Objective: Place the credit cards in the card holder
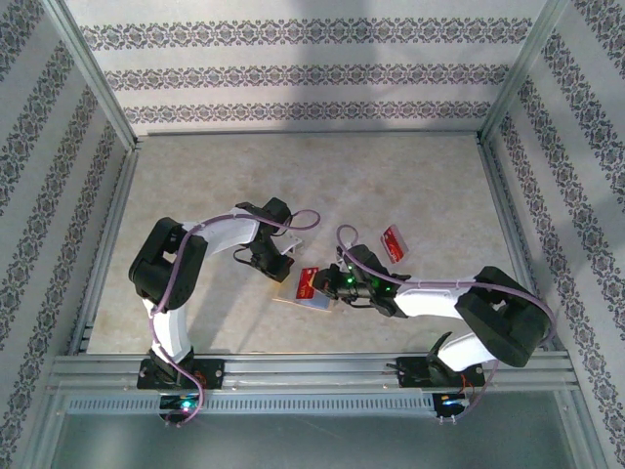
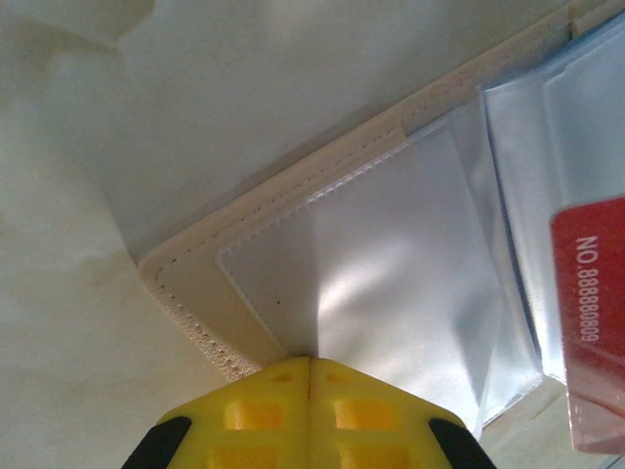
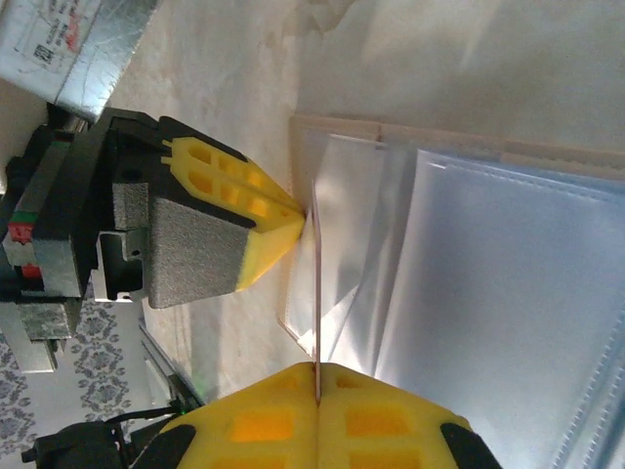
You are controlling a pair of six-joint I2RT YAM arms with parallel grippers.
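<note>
The tan card holder (image 1: pixel 314 304) lies open on the table, grey pockets up (image 2: pixel 391 283) (image 3: pixel 508 293). My left gripper (image 1: pixel 280 266) (image 2: pixel 310 360) is shut, its yellow tips pinching a pocket sheet at the holder's edge; its fingers (image 3: pixel 259 210) show from the other wrist too. My right gripper (image 1: pixel 329 284) (image 3: pixel 318 369) is shut on a red credit card (image 1: pixel 307 281) (image 2: pixel 591 313), seen edge-on as a thin line (image 3: pixel 316 283) standing at the pocket's mouth. Another red credit card (image 1: pixel 394 242) with white marks lies flat on the table to the right.
Beige table top (image 1: pixel 293 176) with patterned walls on three sides. An aluminium rail (image 1: pixel 312 369) runs along the near edge by the arm bases. Metal posts (image 1: pixel 93 68) stand at the back corners.
</note>
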